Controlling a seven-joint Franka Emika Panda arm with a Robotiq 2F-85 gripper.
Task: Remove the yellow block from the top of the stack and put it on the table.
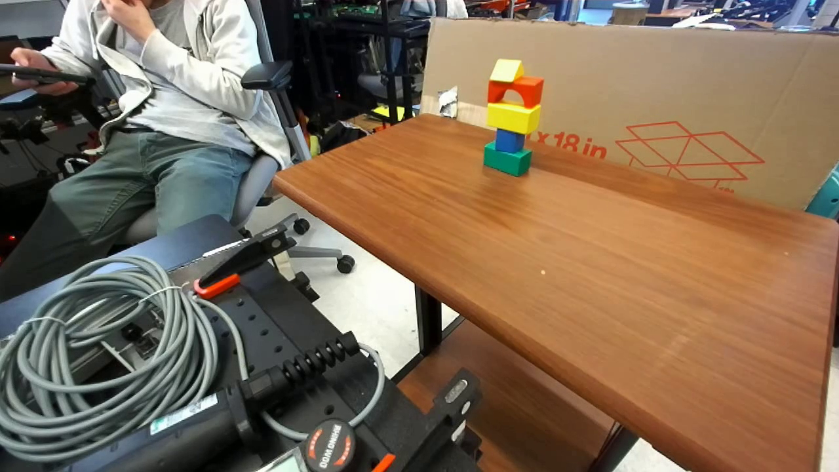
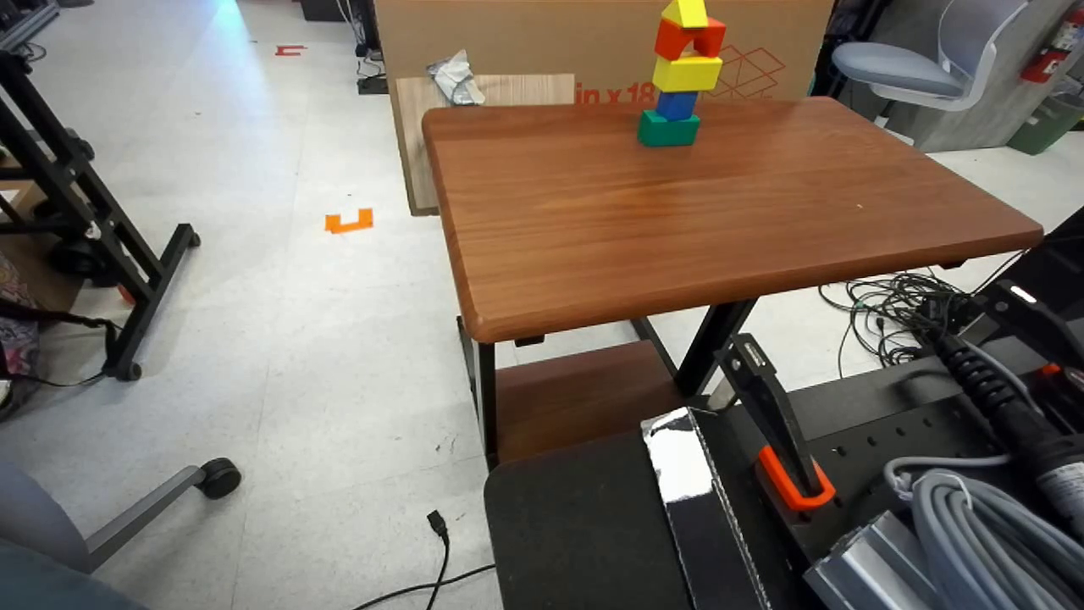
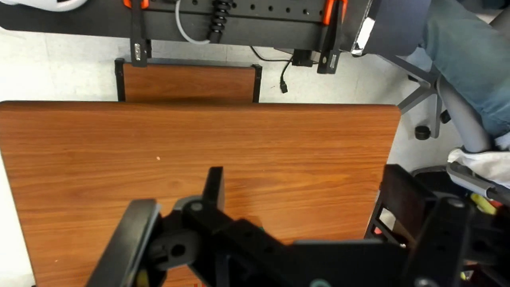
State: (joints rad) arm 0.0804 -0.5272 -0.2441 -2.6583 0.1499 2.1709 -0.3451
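The yellow block (image 1: 507, 69) is a small triangular piece on top of the stack. It also tops the stack in an exterior view (image 2: 686, 13). Below it the stack has a red arch (image 1: 528, 90), a wider yellow block (image 1: 513, 118), a blue cube (image 1: 509, 140) and a teal-green base block (image 1: 507, 159). The stack stands upright near the far edge of the brown wooden table (image 1: 590, 262). My gripper (image 3: 305, 166) is open and empty, seen only in the wrist view. There the stack can't be seen.
A large cardboard box (image 1: 688, 85) stands behind the table, close to the stack. A black cart (image 1: 275, 314) with coiled grey cable (image 1: 190, 341) and clamps is on the near side. A person (image 1: 164, 98) sits in a chair beside the table.
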